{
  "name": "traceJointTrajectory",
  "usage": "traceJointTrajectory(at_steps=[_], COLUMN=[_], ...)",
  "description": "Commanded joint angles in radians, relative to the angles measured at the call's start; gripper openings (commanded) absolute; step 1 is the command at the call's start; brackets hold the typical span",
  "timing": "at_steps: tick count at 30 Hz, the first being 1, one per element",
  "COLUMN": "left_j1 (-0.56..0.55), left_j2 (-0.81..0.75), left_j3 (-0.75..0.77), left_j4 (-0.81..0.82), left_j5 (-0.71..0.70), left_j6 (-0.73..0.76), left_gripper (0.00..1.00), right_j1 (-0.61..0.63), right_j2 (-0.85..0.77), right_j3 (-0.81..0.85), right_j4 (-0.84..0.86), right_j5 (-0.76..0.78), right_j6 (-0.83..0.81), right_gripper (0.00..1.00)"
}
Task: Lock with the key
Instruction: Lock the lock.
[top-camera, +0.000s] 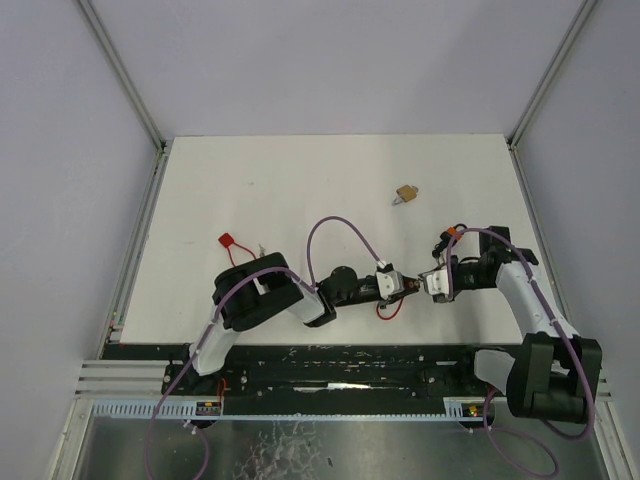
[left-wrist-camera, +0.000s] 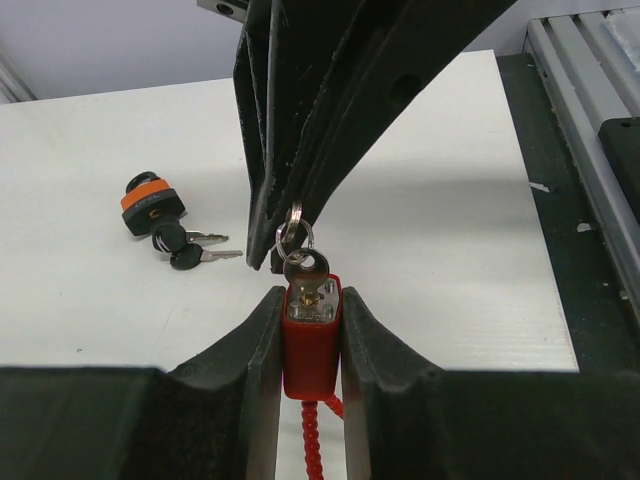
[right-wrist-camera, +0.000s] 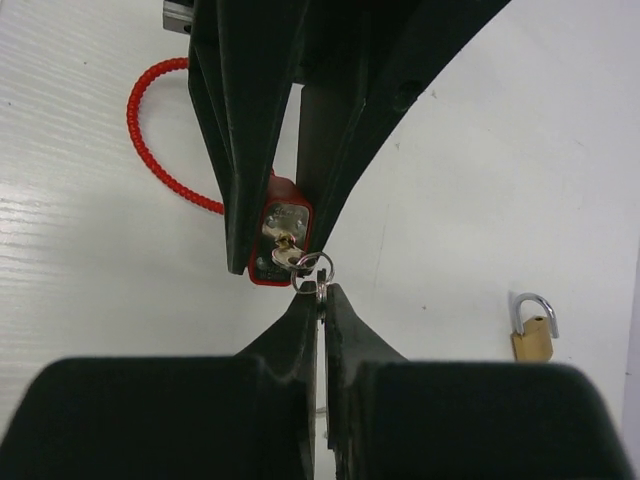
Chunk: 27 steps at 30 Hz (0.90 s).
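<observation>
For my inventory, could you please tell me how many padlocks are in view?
3: a red one gripped in the left tool, an orange-and-black one and a brass one on the table. A small red item may be a fourth.

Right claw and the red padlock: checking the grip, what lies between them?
A small silver key on its wire ring bridges them: key seated in the red-bodied padlock, ring pinched in the shut right claw. The right wrist view shows it.

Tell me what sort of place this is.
Probably a robotics lab test cell: a white tabletop boxed in by plain grey panels on metal posts, two arms bolted at its near edge, and several locks out: a red padlock, a brass padlock, an orange lock.
</observation>
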Motion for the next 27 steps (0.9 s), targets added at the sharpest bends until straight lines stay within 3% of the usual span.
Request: traceJointTrajectory(at_steps=[1,14,23,27], left_j1=[0.004,0.011,0.012,0.012], left_j2=[-0.02,-0.024,-0.021,-0.021], left_j3=[-0.001,0.032,0.034,0.033], left_j4=[-0.059,-0.136,-0.142,-0.144], left_j5=[-0.014,-0.004,0.021,0.024], left_j6=[0.015,0.046,0.052,0.053], left_gripper=[0.0,0.0,0.0,0.0], right_j1=[-0.007,-0.008,-0.019,-0.03], right_j2=[-0.073,-0.124,-0.138,-0.14], right_j3=[-0.004,-0.052,-0.054,-0.047], right_j4=[-0.015,0.024,0.025,0.015], right_j5=[0.03,0.163,0.131,0.12], right_j6=[-0.104,0.0,0.028,0.03], right_gripper=[0.0,0.07,0.31,0.36])
